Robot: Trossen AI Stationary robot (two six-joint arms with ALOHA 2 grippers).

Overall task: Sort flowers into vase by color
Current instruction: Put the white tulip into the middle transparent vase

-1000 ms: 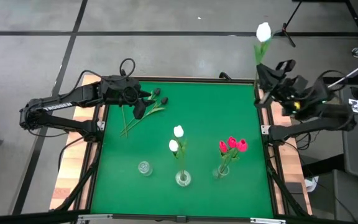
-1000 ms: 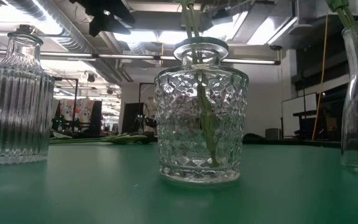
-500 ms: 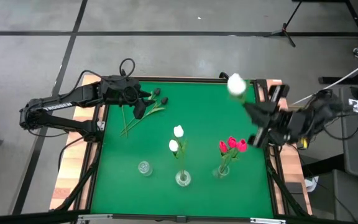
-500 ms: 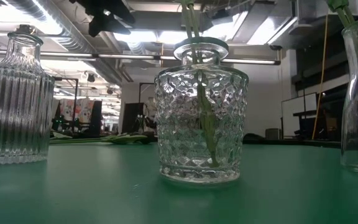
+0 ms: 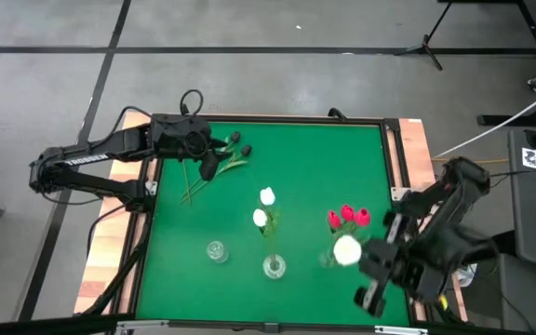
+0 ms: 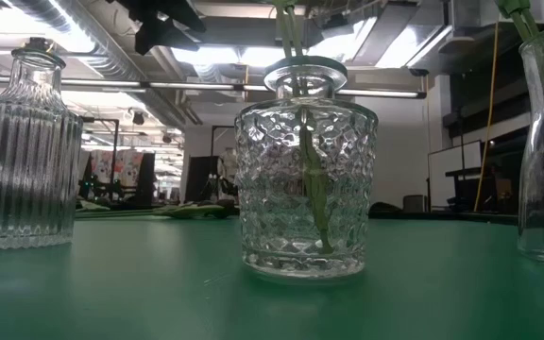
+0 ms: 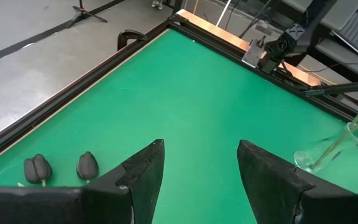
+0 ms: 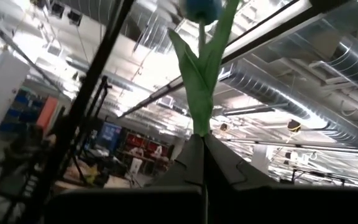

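One white tulip (image 5: 346, 250) rides stem-clamped and bud-up in the right pincer (image 5: 376, 261), over the worktop's (image 5: 305, 177) near right corner beside the red-tulip vase (image 5: 331, 258); the white-tulip vase (image 5: 274, 268) stands just leftward, farther from this arm. The left pincer (image 5: 210, 164) hangs half open above the black tulips (image 5: 237, 142).

Green counter (image 5: 296, 167) with a wooden rim. Near the front edge, three glass vases in a row: ribbed vase (image 5: 216, 251), dimpled vase (image 5: 274, 268), plain vase (image 5: 329, 258). Far left, black tulips (image 5: 214, 163) lying flat.
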